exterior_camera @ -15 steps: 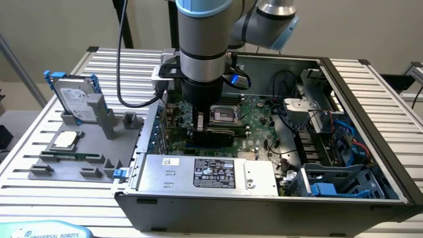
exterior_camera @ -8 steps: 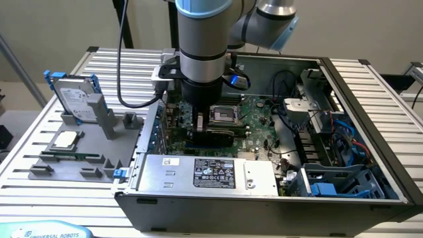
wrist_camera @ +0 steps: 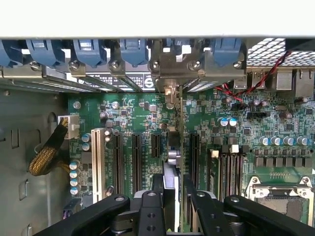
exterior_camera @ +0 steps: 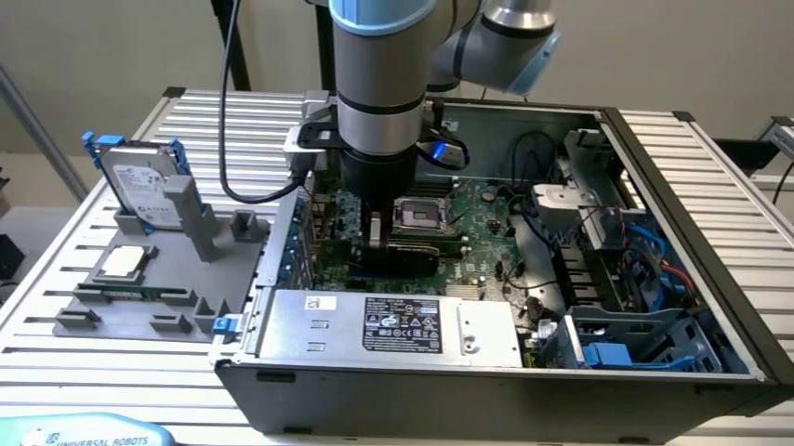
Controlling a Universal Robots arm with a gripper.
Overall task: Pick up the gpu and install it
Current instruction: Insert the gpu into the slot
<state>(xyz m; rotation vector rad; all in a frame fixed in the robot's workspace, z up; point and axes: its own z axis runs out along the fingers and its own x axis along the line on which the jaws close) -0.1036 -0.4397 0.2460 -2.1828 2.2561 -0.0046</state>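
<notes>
My arm [exterior_camera: 378, 84] stands straight down into the open computer case [exterior_camera: 694, 214], wrist vertical over the motherboard [exterior_camera: 478, 214]. My gripper [wrist_camera: 173, 194] has its two black fingers [wrist_camera: 158, 184] pinched on the gpu [wrist_camera: 173, 147], which I hold on edge between them. In the wrist view the card runs away from me in line with the black expansion slots [wrist_camera: 136, 157], its silver end bracket [wrist_camera: 172, 69] up against the case's rear wall among the blue slot clips [wrist_camera: 88, 51]. I cannot tell whether the card is fully seated.

The case lies open on a ribbed metal table [exterior_camera: 186, 116]. At the exterior view's left, a grey parts holder [exterior_camera: 149, 288] carries a hard drive with blue rails [exterior_camera: 137, 177] standing upright and a processor chip [exterior_camera: 126, 262] lying flat. The power supply [exterior_camera: 385, 325] sits along the case's near edge.
</notes>
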